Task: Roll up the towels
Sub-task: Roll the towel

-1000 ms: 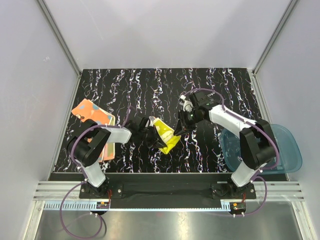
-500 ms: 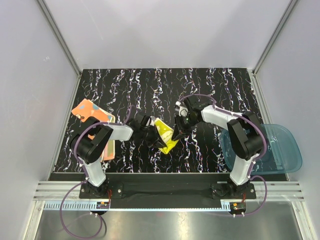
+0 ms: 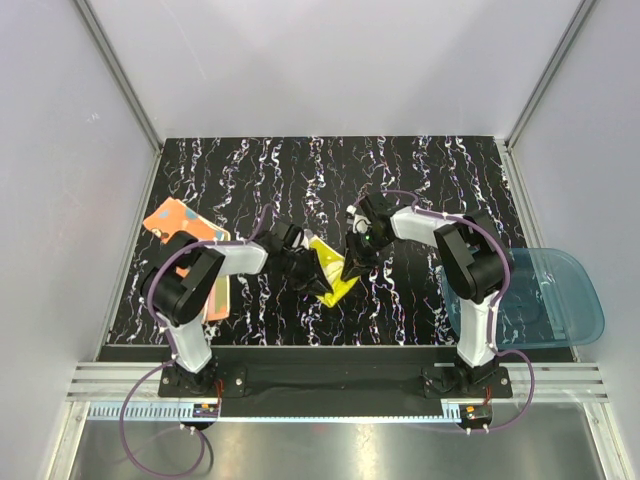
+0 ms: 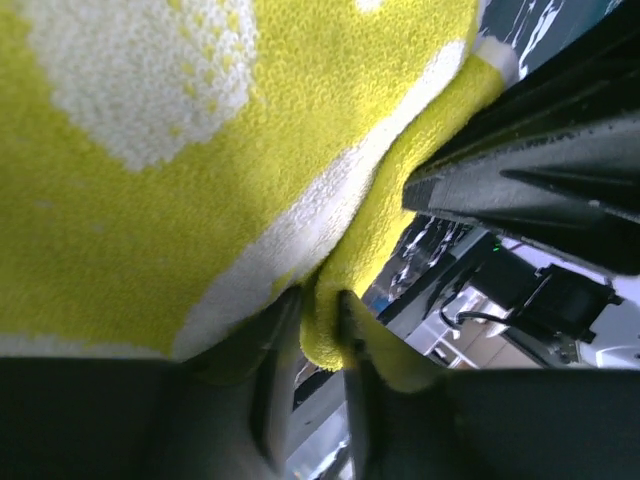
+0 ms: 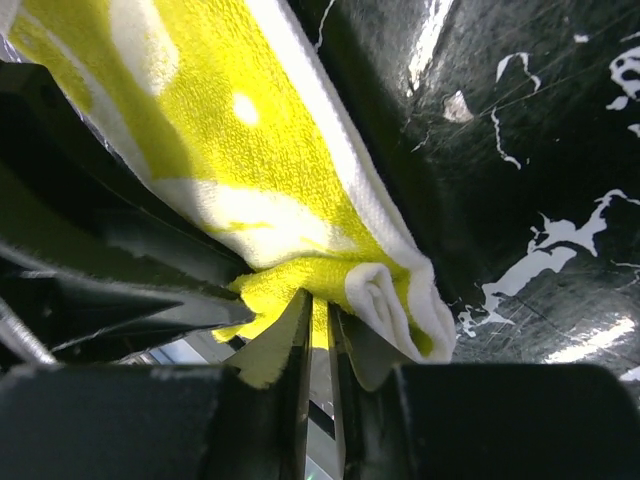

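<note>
Both tools, left (image 3: 303, 268) & right (image 3: 352, 263), pinch yellow towel (image 3: 330, 268) (orange towel (image 3: 190, 232) lies apart).

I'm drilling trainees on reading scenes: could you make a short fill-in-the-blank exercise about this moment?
1. Both grippers meet at the ____ towel.
2. The orange dotted towel lies beside the ____ arm.
3. The blue tray overhangs the table's ____ edge.

Missing words: yellow; left; right
</note>
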